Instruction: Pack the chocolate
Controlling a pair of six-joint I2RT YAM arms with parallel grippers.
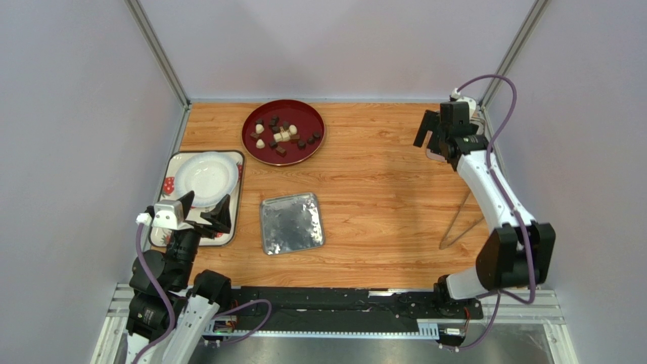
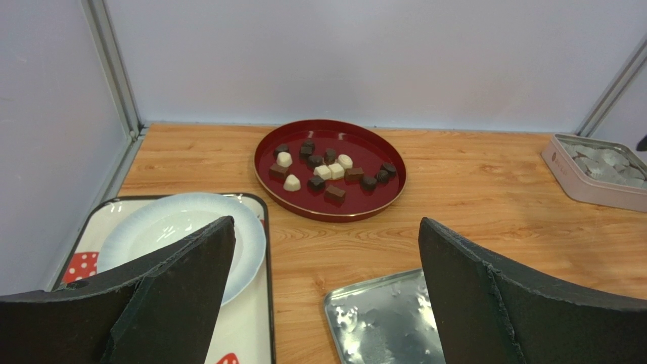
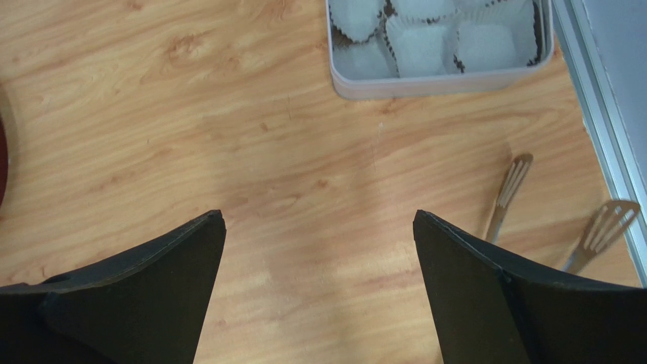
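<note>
Chocolate (image 2: 334, 171): small bite-sized pieces, blocky or rounded, mostly dark brown with a few cream-white. All are seen loosely clustered on a round red tray (image 2: 363, 145) at the far centre-left of the table (image 1: 380, 189). None is seen in the tin (image 3: 425, 85), which stands at the far right corner and holds white paper liner cups (image 3: 425, 38).

Left arm: folded low at the near-left corner, wrist directed toward the far wall. The left gripper (image 1: 203, 210) is positioned over the near edge of a rectangular tray (image 1: 231, 227) carrying a white plate (image 1: 205, 176). Its 2 fingers are spread wide apart; nothing is held or touched. A silver lid (image 1: 291, 222) lies just to its right.

Right arm: extended to the far right, wrist turned downward. The right gripper (image 1: 430, 139) is held above bare wood just beside the tin, its 2 fingers wide apart, with nothing between them. Metal tongs (image 3: 516, 186) lie near the right edge.
</note>
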